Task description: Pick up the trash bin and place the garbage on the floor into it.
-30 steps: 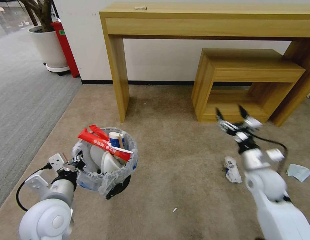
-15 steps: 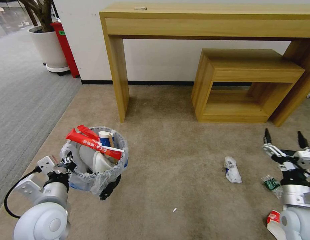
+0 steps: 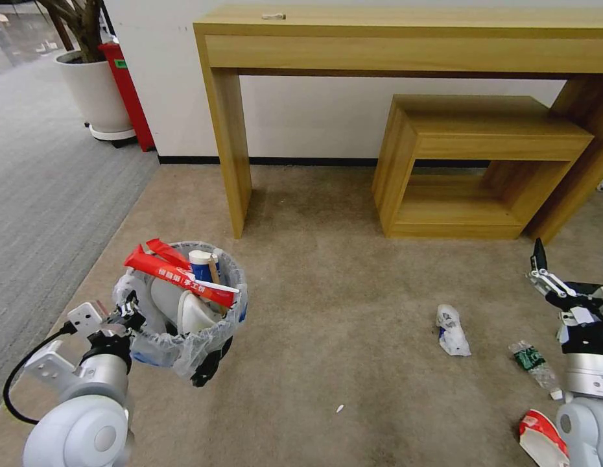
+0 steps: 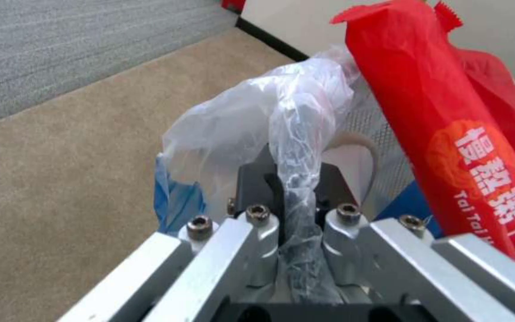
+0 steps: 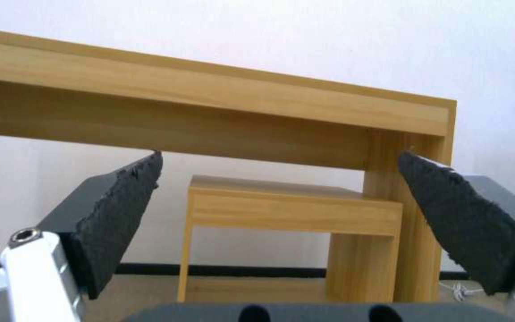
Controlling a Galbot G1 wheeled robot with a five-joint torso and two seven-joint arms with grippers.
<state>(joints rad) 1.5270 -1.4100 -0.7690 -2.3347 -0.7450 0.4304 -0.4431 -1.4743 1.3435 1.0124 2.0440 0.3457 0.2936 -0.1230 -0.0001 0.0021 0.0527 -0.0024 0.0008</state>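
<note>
The trash bin [image 3: 185,347], black with a clear bag over its rim, hangs tilted just above the floor [image 3: 327,259] at the lower left. My left gripper [image 3: 125,312] is shut on its bag-lined rim, seen close in the left wrist view as the left gripper [image 4: 296,179] pinching the plastic. Inside lie a red wrapper [image 3: 178,275], white slippers [image 3: 191,312], a blue-white cup [image 3: 201,263] and a wooden stick [image 3: 215,269]. My right gripper [image 3: 574,259] stands open at the far right, empty. Below it on the carpet lie a white bag [image 3: 452,331], a green-labelled bottle [image 3: 532,362] and a red-white cup [image 3: 541,436].
A tall wooden table [image 3: 405,39] and a low wooden stool [image 3: 476,130] stand against the wall ahead. A white plant pot [image 3: 94,91] and a red cylinder [image 3: 128,91] sit at the back left on grey ribbed carpet [image 3: 42,194]. A tiny white scrap [image 3: 340,408] lies mid-floor.
My right arm has swung from the middle to the far right edge, still open. The left arm has drawn the bin a little to the left.
</note>
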